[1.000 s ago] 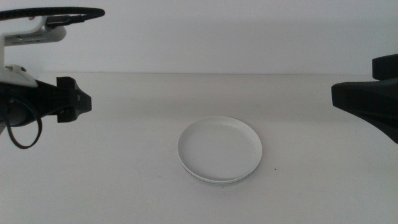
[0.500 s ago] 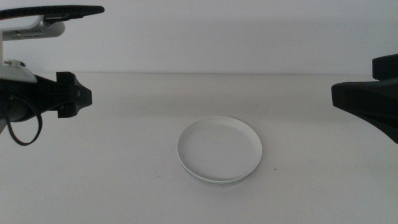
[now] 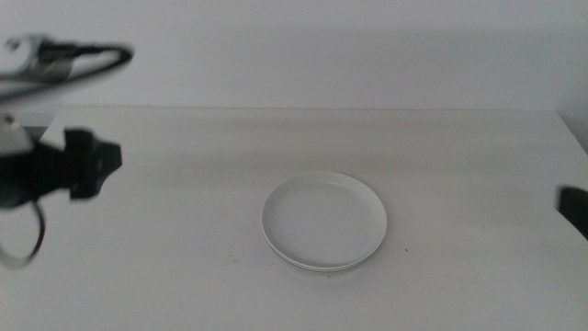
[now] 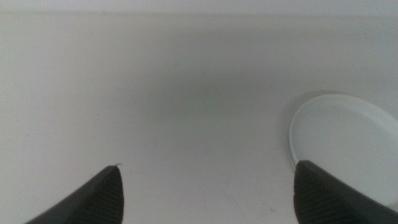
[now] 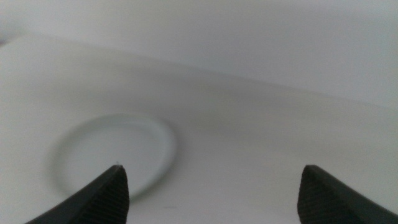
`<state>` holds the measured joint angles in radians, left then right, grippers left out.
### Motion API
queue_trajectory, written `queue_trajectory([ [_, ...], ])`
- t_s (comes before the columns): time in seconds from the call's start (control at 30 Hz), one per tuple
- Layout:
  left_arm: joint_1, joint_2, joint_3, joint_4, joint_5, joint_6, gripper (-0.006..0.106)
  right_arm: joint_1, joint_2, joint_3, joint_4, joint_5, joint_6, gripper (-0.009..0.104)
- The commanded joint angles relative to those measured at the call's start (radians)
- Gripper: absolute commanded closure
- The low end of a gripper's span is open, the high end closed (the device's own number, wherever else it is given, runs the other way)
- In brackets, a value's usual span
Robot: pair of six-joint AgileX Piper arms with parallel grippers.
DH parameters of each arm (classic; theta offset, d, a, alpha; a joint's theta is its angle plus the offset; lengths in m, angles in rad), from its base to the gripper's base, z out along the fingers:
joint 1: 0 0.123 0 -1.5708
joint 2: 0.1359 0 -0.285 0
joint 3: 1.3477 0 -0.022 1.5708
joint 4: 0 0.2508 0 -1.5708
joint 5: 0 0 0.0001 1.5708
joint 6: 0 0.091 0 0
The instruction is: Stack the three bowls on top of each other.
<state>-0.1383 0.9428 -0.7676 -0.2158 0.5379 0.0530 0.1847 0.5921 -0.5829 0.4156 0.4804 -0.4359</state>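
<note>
1. The stack of shallow round bowls (image 3: 323,222) stands on the white table (image 3: 184,276), a little to the right of the middle in the middle view. On top is a white plate-like dish with a low rim. Under its near edge a thin second rim shows, with a faint green line, so at least one more dish lies beneath it. I cannot count all three from these pictures.

2. The left gripper (image 3: 87,164) hangs above the left part of the table, well apart from the stack. In the left wrist view its two dark jaws stand wide apart and nothing is between them. The stack (image 4: 348,146) lies near one jaw in that view, but it is not between the jaws.

3. The right gripper (image 3: 575,210) shows only as a dark piece at the right edge of the middle view. In the right wrist view its jaws are also spread wide and they hold nothing. This picture is blurred; the stack (image 5: 112,155) is seen there as a pale round shape.

4. My judgement: no bowl stands alone on the table, so the stacking seems done and the step in hand is the retreat of both arms.

5. The next move asks little: bring both arms to rest without touching the stack.
</note>
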Motion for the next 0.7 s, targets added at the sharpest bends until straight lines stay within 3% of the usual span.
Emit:
queue_trajectory([
  [0.0,-0.012,-0.120,0.107,0.007,-0.068,0.003,0.007,-0.067,-0.111,0.126,-0.049,-0.103,-0.002,0.002],
  [0.2,-0.012,-0.469,0.419,0.005,-0.164,0.003,0.007,-0.159,-0.440,0.407,-0.060,-0.147,-0.002,0.002],
  [0.3,-0.012,-0.636,0.536,0.006,-0.181,0.003,0.007,-0.159,-0.592,0.511,-0.112,-0.144,-0.002,0.002],
  [0.37,-0.012,-0.717,0.589,0.019,-0.207,0.003,0.007,-0.161,-0.592,0.559,-0.152,-0.161,-0.002,0.002],
  [0.5,-0.012,-0.858,0.704,0.025,-0.287,0.003,0.007,-0.161,-0.592,0.583,-0.144,-0.190,-0.002,0.002],
  [0.67,-0.012,-0.943,0.768,0.027,-0.257,0.003,0.007,-0.161,-0.592,0.583,-0.180,-0.194,-0.002,0.002],
])
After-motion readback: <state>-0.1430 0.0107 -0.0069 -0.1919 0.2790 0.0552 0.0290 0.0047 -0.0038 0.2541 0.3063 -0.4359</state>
